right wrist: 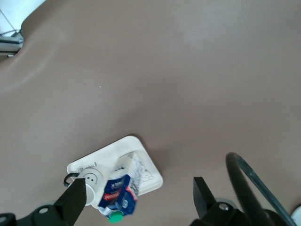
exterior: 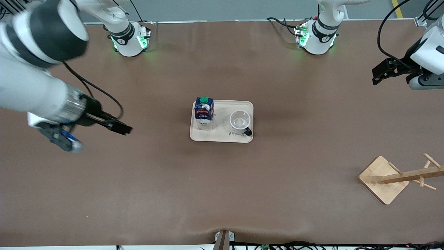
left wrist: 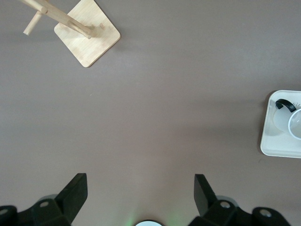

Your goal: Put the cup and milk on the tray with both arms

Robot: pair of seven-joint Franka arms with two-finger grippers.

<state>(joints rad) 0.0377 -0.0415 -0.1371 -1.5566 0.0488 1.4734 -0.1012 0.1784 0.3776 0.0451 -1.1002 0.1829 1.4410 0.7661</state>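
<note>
The cream tray (exterior: pixel 222 136) lies at the middle of the table. The dark blue milk carton (exterior: pixel 204 113) with a green cap stands upright on it at the right arm's end. The white cup (exterior: pixel 240 121) stands upright on it at the left arm's end, black handle toward the front camera. My right gripper (exterior: pixel 123 127) is open and empty, over bare table toward the right arm's end. My left gripper (exterior: pixel 376 76) is open and empty, over the table's left-arm end. The right wrist view shows its gripper (right wrist: pixel 140 193), milk (right wrist: pixel 120 193), cup (right wrist: pixel 91 180) and tray (right wrist: pixel 117 153). The left wrist view shows its gripper (left wrist: pixel 140 190), tray (left wrist: pixel 277 141) and cup (left wrist: pixel 292 123).
A wooden peg rack on a square base (exterior: pixel 383 178) stands at the left arm's end, nearer the front camera than the tray; it also shows in the left wrist view (left wrist: pixel 87 30). Brown tabletop surrounds the tray on all sides.
</note>
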